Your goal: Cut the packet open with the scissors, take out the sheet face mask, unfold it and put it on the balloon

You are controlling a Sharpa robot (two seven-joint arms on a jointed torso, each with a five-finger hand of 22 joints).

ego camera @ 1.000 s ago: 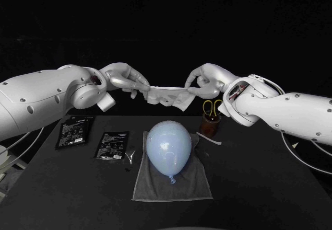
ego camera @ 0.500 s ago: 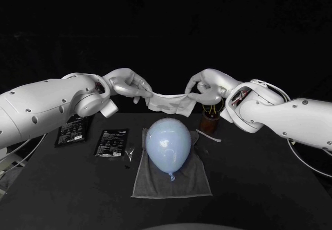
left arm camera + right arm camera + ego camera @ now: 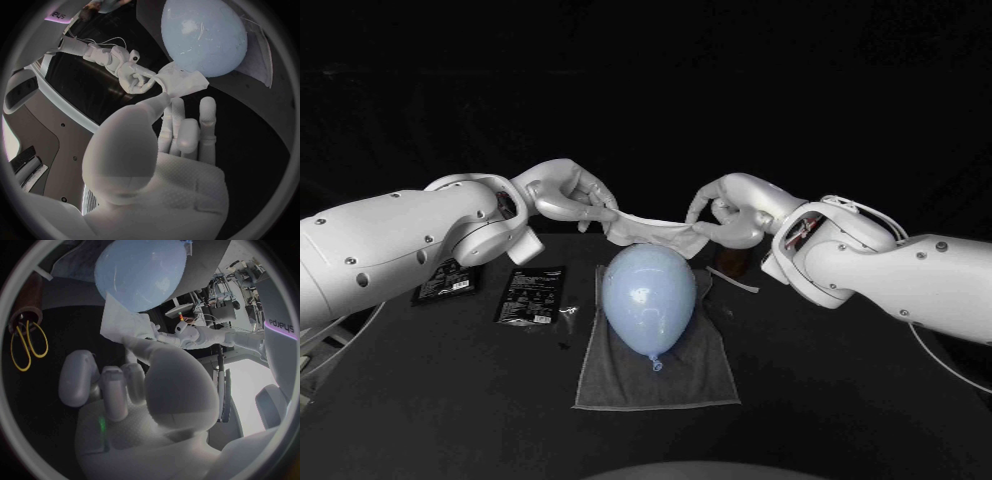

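Sheet mask lowered to just over the balloon, not yet on it

Sheet mask [image 3: 653, 228] is stretched in the air between both hands and sags in the middle. Left hand [image 3: 571, 195] pinches one end between thumb and finger, its other fingers loosely spread. Right hand [image 3: 726, 210] pinches the other end the same way.

Change over the last second: both hands have come down and slightly towards the robot, carrying the mask. It was well above the table behind the balloon [image 3: 649, 298]; now its lower edge hangs just over the balloon's far end. Can't tell from these views whether it touches yet.

Balloon hasn't moved; it lies knot towards the robot on the grey towel [image 3: 661, 385]. Two dark packets [image 3: 531, 297] are on the table [image 3: 848, 400] on the robot's left of the balloon. Scissors [image 3: 28, 346] stand parked on its right.

My read: cutting, extraction and most of the unfolding are done, and this is the placement approach. The mask still looks bunched and narrow, so it likely needs more spread before draping. Risk is that it folds over itself or nudges the balloon off the towel
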